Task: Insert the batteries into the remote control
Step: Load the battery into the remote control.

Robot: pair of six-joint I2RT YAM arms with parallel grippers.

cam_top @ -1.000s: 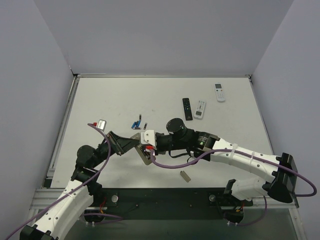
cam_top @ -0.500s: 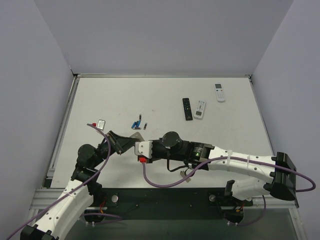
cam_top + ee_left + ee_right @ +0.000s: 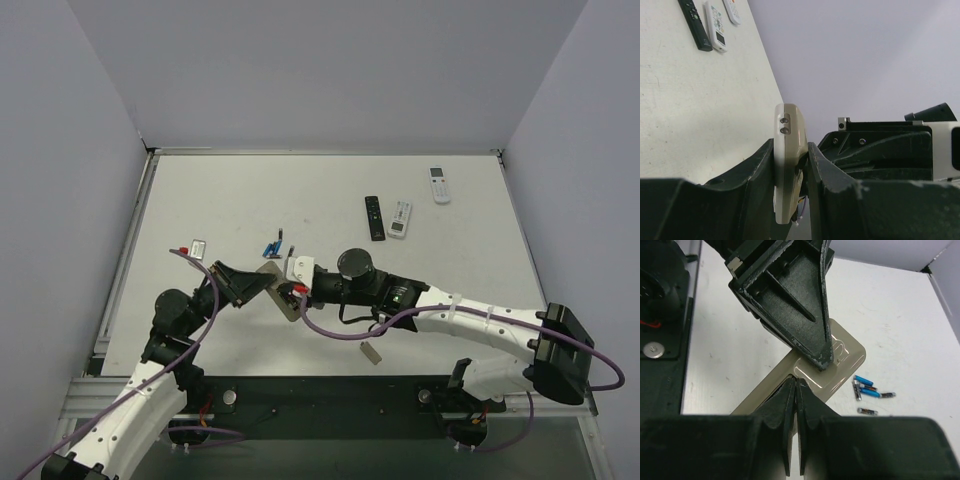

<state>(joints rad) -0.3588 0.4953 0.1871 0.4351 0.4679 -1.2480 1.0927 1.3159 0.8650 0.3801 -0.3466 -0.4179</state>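
The remote control (image 3: pixel 287 303) is held off the table with its grey-tan back up, and my left gripper (image 3: pixel 263 284) is shut on it. In the left wrist view the remote control (image 3: pixel 788 145) stands edge-on between the two fingers of my left gripper (image 3: pixel 791 146). My right gripper (image 3: pixel 796 381) is shut, its tips pressed together on the remote control's back (image 3: pixel 842 356) at the edge of the dark recess, with nothing seen between them. Blue and dark batteries (image 3: pixel 867 391) lie loose on the table beyond, also seen as batteries (image 3: pixel 273 248) from above.
A slim black remote (image 3: pixel 374 217) and two white remotes (image 3: pixel 400 218) (image 3: pixel 439 185) lie at the back right. A small grey-tan piece (image 3: pixel 371 352) lies near the front edge. A small white item (image 3: pixel 200 246) lies at the left.
My right gripper swung left and down over the remote half a second ago, then came back to its back face. The left gripper kept its hold.
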